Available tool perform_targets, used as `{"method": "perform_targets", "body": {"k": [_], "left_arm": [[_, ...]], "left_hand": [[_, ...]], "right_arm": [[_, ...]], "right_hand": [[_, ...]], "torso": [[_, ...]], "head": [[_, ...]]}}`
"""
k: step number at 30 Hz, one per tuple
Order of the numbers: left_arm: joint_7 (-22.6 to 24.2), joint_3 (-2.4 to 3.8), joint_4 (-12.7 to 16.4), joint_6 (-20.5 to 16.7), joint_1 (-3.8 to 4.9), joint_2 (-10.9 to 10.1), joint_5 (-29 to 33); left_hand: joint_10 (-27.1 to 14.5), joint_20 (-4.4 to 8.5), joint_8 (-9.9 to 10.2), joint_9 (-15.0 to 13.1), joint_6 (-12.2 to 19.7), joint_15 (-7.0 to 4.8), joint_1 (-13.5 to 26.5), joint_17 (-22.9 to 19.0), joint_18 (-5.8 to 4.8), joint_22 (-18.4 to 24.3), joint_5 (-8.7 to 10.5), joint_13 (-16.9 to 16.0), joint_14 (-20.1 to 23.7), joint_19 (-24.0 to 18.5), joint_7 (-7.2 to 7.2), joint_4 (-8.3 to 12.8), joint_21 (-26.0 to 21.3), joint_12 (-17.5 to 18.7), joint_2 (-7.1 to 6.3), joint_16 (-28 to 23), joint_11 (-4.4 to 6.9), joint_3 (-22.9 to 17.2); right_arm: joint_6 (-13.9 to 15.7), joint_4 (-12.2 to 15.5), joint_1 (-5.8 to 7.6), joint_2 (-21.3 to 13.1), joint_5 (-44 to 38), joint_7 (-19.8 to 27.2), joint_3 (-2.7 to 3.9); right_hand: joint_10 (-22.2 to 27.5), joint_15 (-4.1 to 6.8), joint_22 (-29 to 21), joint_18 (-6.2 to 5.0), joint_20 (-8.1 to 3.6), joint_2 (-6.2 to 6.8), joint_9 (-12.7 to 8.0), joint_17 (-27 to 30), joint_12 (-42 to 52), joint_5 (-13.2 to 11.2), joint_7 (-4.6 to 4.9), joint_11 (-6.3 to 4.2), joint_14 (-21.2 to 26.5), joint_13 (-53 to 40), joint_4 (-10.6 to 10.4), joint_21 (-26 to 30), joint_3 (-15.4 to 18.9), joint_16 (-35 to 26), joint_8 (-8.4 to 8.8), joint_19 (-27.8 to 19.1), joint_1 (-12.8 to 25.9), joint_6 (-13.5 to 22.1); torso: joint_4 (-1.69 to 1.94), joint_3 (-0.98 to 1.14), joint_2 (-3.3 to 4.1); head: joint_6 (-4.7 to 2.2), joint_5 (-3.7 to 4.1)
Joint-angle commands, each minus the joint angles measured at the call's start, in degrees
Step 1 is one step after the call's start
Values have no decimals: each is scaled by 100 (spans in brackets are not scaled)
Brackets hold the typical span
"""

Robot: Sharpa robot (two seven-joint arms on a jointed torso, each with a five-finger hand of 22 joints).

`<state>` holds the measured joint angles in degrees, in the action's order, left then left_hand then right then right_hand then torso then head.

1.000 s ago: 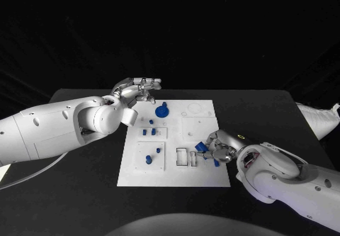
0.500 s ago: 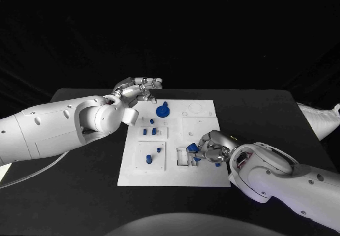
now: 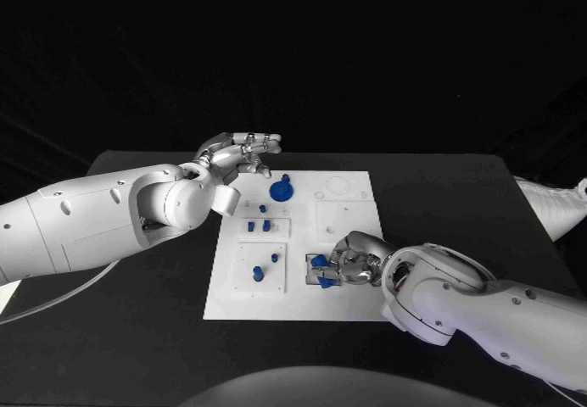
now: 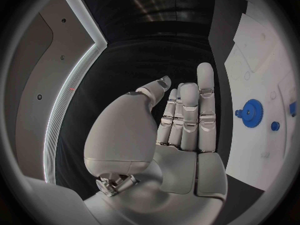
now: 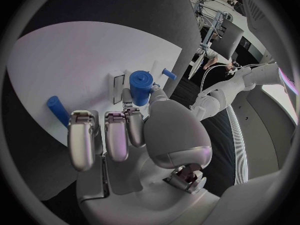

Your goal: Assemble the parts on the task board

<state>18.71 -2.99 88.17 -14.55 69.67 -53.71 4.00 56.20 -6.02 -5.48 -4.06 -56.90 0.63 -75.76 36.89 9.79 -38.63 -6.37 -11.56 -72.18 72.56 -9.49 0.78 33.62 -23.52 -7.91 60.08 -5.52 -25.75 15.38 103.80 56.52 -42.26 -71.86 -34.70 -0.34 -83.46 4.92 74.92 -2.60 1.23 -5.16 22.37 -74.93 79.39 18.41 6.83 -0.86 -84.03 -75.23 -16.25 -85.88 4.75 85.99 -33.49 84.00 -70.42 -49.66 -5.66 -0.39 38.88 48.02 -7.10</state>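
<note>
Right robot hand [image 3: 349, 263] sits low over the near right part of the board [image 3: 349, 191], knuckles up, fingers curled down around a blue cylinder [image 5: 140, 86]. In the right wrist view the cylinder is pinched between thumb and fingers [image 5: 112, 135], its long axis running roughly in line with the fingers and its free end pointing out past the fingertips toward the board surface. It sits right over the slotted recess [image 5: 117, 89] near the board's near right corner; can't tell if it's touching the board. A second blue peg [image 5: 57, 111] lies flat on the board just beside the fingertips. Left robot hand [image 3: 241, 151] hovers off the board's far left corner over the tabletop [image 3: 465, 182], holding nothing. In the left wrist view its fingers [image 4: 187, 112] are nearly straight and close together, with the thumb set apart. Blue gear [image 3: 280, 191] sits at the far left of the board, near the left hand, with its stub pointing toward the far edge. Small blue pegs [image 3: 257, 227] stand in the left-middle block, two more pegs [image 3: 257, 273] in the near left block.
</note>
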Motion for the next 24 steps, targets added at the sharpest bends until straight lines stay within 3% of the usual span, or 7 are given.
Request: {"method": "perform_targets", "body": {"k": [1, 11, 13, 20, 24], "left_arm": [[32, 3, 18, 112, 2, 9, -25], [29, 3, 23, 113, 3, 2, -25], [29, 3, 24, 113, 3, 2, -25], [28, 3, 30, 112, 4, -5, -25], [23, 3, 34, 120, 4, -12, -25]], "left_hand": [[-28, -12, -31, -2, 43, -3, 11, -6, 61, 9, -16, -8, 41, -8, 3, -9, -22, -24, 53, -9, -2, 37], [-28, -12, -31, -2, 43, -3, 11, -6, 61, 9, -16, -8, 41, -8, 3, -9, -22, -24, 53, -9, -2, 37], [-28, -12, -31, -2, 43, -3, 11, -6, 61, 9, -16, -8, 41, -8, 3, -9, -22, -24, 53, -9, -2, 37], [-28, -12, -31, -2, 43, -3, 11, -6, 61, 9, -16, -8, 41, -8, 3, -9, -22, -24, 53, -9, -2, 37], [-28, -12, -31, -2, 43, -3, 11, -6, 61, 9, -16, -8, 41, -8, 3, -9, -22, -24, 53, -9, -2, 37]], "right_arm": [[-58, -34, -11, 33, -14, -197, -12], [69, -44, -5, 90, -248, -200, -12], [71, -48, -2, 99, -270, -202, -12], [40, -95, 12, 115, -356, -235, -12], [35, -111, 17, 113, -440, -248, -12]], "right_hand": [[-50, 36, 756, 101, -26, -51, 277, -888, 30, 36, -435, -77, -467, -581, -15, -21, -16, 36, -31, 362, 21, -476], [-59, 52, 761, 102, -45, -12, 323, -889, 18, -44, -448, -91, -467, -584, -36, -22, 67, 32, -34, 365, 237, -524], [-62, 55, 759, 101, -50, 15, 350, -891, 10, -213, -454, -95, -467, -586, -36, -19, 181, 32, -32, 365, 447, -543], [-45, 65, 754, 100, -66, 19, 465, -881, -63, -1339, -463, -102, -465, -568, -39, -11, 704, 15, -8, 363, 1111, -548], [-7, 61, 730, 94, -67, 38, 503, -840, -142, -1539, -456, -95, -455, -522, -48, 4, 893, -16, 10, 354, 1267, -527]], "torso": [[1, 1, 1], [1, 5, 5], [2, 5, 5], [-8, 4, 2], [-11, 7, 2]], "head": [[5, -14], [14, -49], [15, -53], [20, -62], [27, -63]]}}
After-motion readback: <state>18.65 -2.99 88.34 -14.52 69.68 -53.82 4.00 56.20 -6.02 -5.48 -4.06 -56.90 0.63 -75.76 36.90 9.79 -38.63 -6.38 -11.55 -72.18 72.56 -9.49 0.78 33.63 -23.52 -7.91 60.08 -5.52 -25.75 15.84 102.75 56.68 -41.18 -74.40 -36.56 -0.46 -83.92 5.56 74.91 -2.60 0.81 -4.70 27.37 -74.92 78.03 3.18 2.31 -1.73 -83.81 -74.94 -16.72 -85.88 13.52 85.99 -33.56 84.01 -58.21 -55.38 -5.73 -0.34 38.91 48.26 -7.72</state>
